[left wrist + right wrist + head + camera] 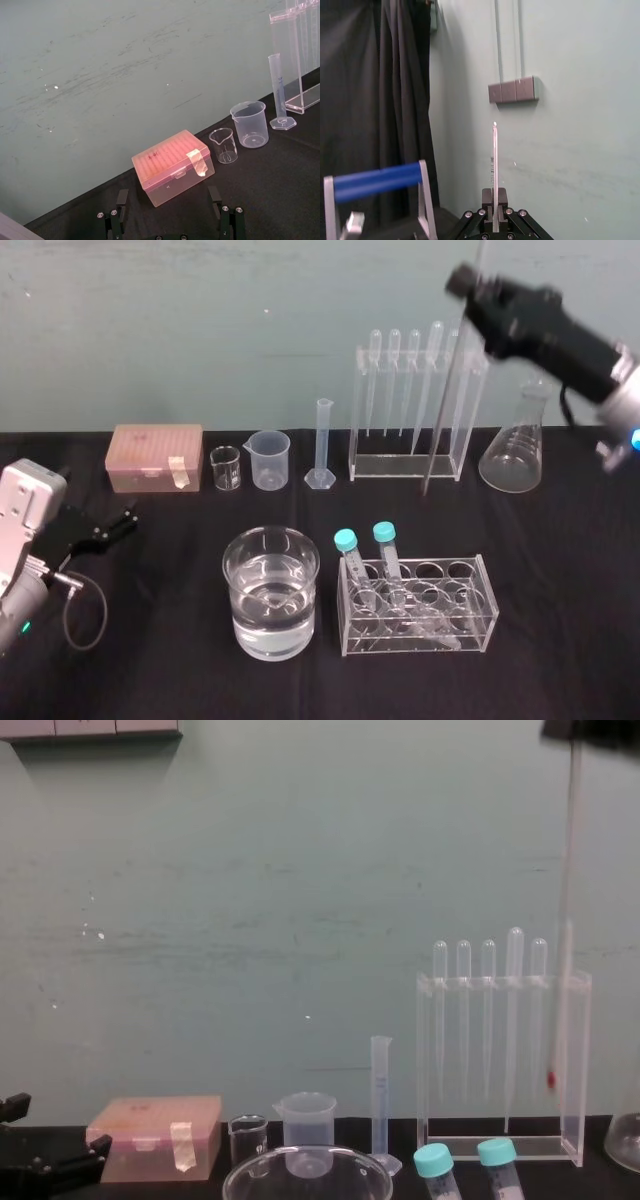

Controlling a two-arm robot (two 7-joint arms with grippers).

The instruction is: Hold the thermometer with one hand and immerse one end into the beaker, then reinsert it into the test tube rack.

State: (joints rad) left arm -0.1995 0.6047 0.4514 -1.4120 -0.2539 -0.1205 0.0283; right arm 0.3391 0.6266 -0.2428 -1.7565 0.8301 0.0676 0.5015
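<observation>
The right claw [468, 285] is up high, over the far right part of the worktop [560, 620]. It is clamped on the thermometer [444, 410], near its top end. In the right wrist view the two fingers [489, 199] press on the thin glass rod from both sides, and a bit of it sticks out past them. The rest of the rod hangs down, a little tilted. In the chest view its red tip [550, 1078] is by the right end of the test tube rack [583, 1060], above the flat base. I cannot tell if the rod goes through a hole in the top bar or hangs in front of it.

The test tube rack stands at the back of the worktop with a row of pipettes [395, 380] in it. The beaker [270, 460] stands to its left, well apart from the thermometer. A tall measuring cylinder [322, 445] is between the beaker and the rack. A small glass beaker [225, 468] and a pink box [155, 457] are on the beaker's other side.

The left claw [122, 520] rests low on the left side of the worktop. Its fingers are apart and hold nothing.
</observation>
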